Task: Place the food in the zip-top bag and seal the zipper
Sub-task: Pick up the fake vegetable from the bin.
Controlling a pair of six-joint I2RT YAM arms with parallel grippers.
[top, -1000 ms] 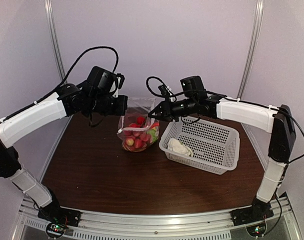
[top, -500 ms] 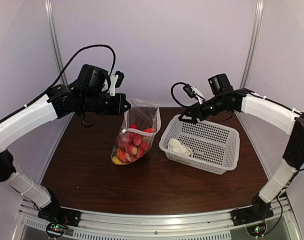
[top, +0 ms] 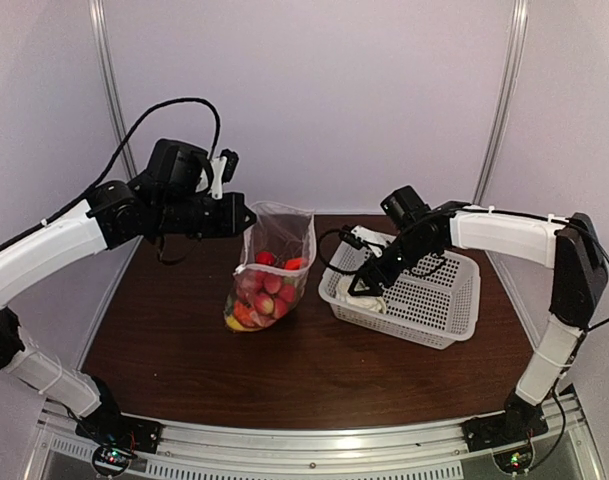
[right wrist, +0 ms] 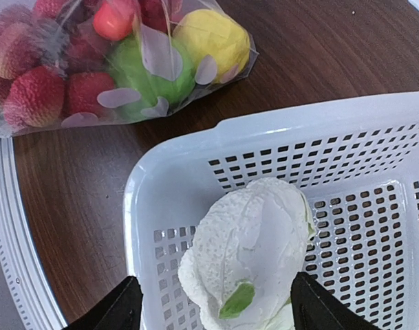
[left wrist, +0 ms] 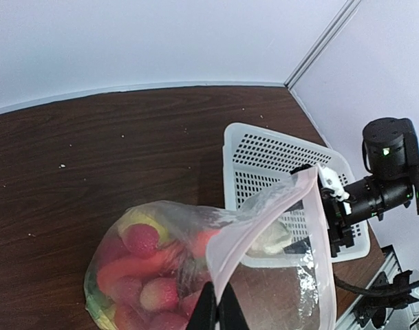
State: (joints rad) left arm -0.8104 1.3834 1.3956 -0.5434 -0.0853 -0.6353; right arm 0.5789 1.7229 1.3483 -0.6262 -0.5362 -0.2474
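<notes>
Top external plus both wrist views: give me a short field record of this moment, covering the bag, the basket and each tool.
zip-top bag: held up, bottom clear of the table, mouth open
zipper: unsealed
bag contents: lychees, lime, lemon, other pieces
left tool: shut on the bag's mouth edge
basket: holds one cauliflower
right tool: open, fingers either side of the cauliflower; contact unclear
</notes>
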